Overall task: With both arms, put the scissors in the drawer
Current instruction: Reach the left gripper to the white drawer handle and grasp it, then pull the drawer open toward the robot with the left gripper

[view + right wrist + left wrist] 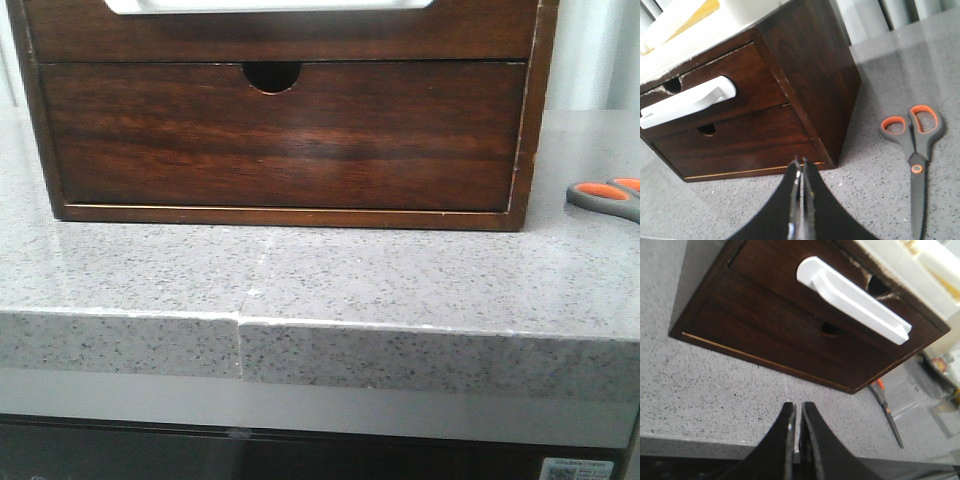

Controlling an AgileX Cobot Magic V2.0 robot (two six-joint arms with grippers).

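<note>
My left gripper (797, 440) hangs above the speckled grey counter (150, 270), its two black fingers drawn nearly together with only a thin slit between them and nothing in it. Ahead of it stands one dark brown wooden cabinet (290, 130). I count two drawer fronts on it in my wrist views: a top one at the chipped upper edge with a notch and a white, round-cornered handle that juts forward, and a lower front (280, 140) with a half-round notch (272, 76), which is flush with the frame. In the front view the white handle (270, 6) shows only as a strip at the top edge.

My right gripper (800, 200) is likewise pinched almost to a line, holding nothing. To the right of the cabinet, apart from it, one pair of scissors (915, 150) lies flat on the counter, blades together, grey handles with two orange-lined loops, one orange pivot.

A white label (577, 468) at the lower right of the front view is too blurred to read.
</note>
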